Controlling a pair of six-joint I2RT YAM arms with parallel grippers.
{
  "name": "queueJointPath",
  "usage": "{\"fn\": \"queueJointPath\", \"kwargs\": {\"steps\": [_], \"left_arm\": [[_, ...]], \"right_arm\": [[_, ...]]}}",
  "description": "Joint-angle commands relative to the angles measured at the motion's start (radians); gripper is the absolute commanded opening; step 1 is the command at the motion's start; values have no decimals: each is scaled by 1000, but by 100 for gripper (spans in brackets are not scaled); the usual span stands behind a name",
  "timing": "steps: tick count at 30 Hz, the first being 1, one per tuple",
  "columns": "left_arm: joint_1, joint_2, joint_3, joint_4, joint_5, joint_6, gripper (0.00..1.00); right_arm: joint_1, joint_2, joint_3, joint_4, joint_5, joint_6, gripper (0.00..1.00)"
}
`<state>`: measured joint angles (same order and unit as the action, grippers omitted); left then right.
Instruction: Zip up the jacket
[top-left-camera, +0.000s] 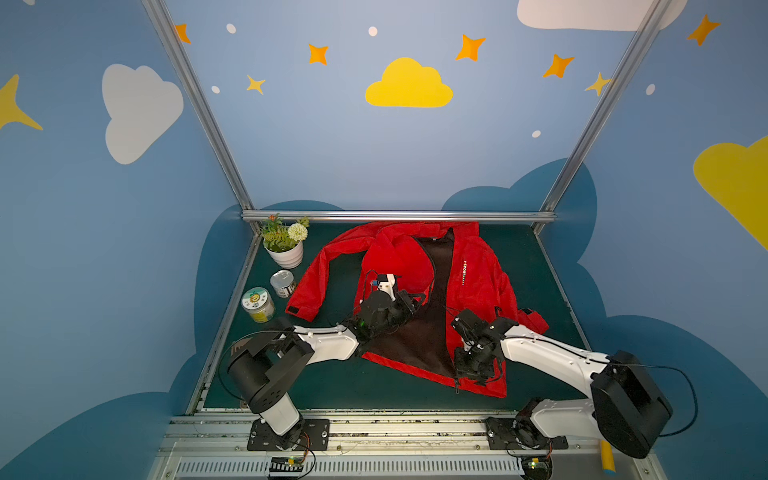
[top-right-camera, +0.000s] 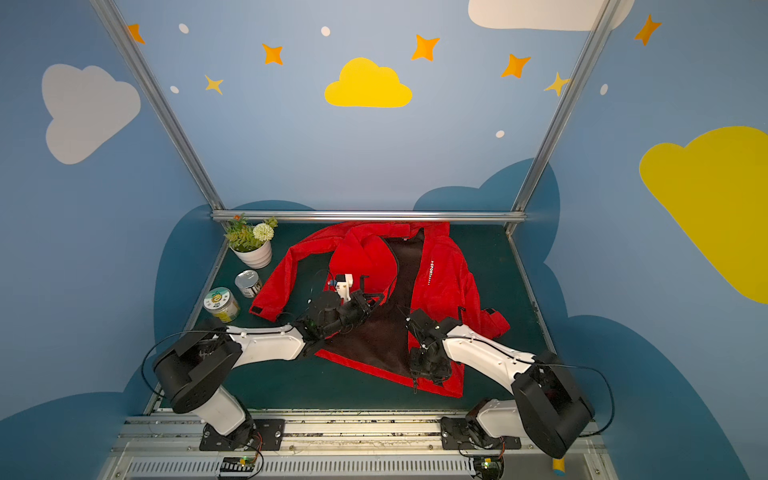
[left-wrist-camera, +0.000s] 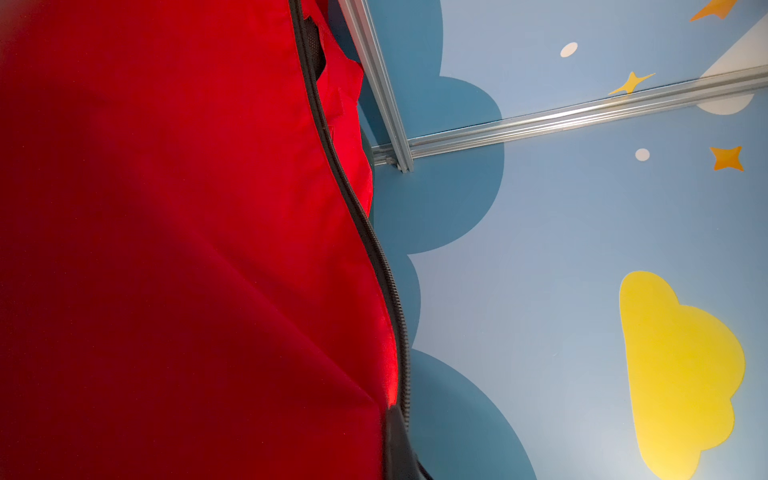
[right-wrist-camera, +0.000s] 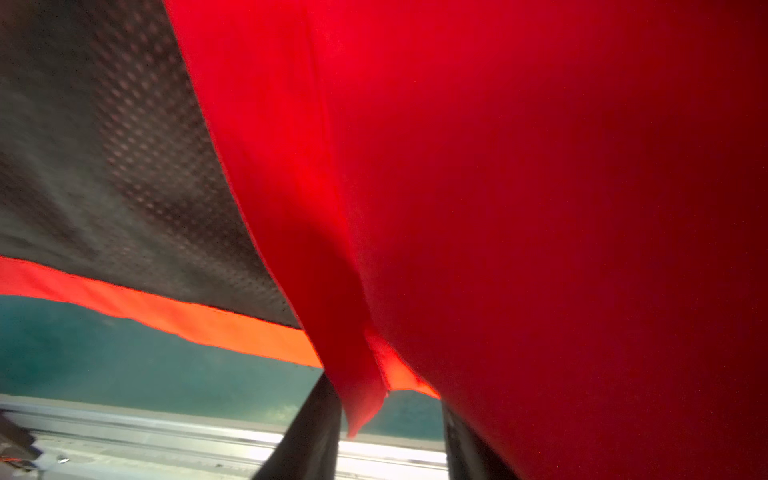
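The red jacket (top-left-camera: 478, 291) (top-right-camera: 444, 282) lies unzipped on the green table, its black lining (top-left-camera: 419, 332) showing in a wide V. My left gripper (top-left-camera: 415, 298) (top-right-camera: 373, 297) is shut on the left front panel's black zipper edge (left-wrist-camera: 365, 232) and holds it raised; in the left wrist view only one dark finger (left-wrist-camera: 397, 449) shows against the red cloth. My right gripper (top-left-camera: 463, 374) (top-right-camera: 420, 374) is low over the hem near the zipper's bottom end (top-left-camera: 457, 388). Its fingers (right-wrist-camera: 307, 436) stand apart, and a red hem corner (right-wrist-camera: 361, 399) hangs loose between them.
A white potted plant (top-left-camera: 286, 245), a tin can (top-left-camera: 282, 283) and a lidded jar (top-left-camera: 258, 305) stand at the table's left. An aluminium rail (top-left-camera: 399, 216) runs along the back edge. The jacket's left sleeve (top-left-camera: 311, 286) reaches toward the cans.
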<state>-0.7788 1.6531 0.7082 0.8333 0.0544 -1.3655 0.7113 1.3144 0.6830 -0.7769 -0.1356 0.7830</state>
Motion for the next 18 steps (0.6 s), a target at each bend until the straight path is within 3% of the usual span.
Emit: {"fn": "queueJointPath", "kwargs": {"steps": [1,18], "left_arm": [[0,7,7,38,3,-1,3],[0,4,10,20,1,0,3]], "right_arm": [[-13,-23,-40,-5,-17,-10,41],[-23,124,-48,22,15,-45,11]]}}
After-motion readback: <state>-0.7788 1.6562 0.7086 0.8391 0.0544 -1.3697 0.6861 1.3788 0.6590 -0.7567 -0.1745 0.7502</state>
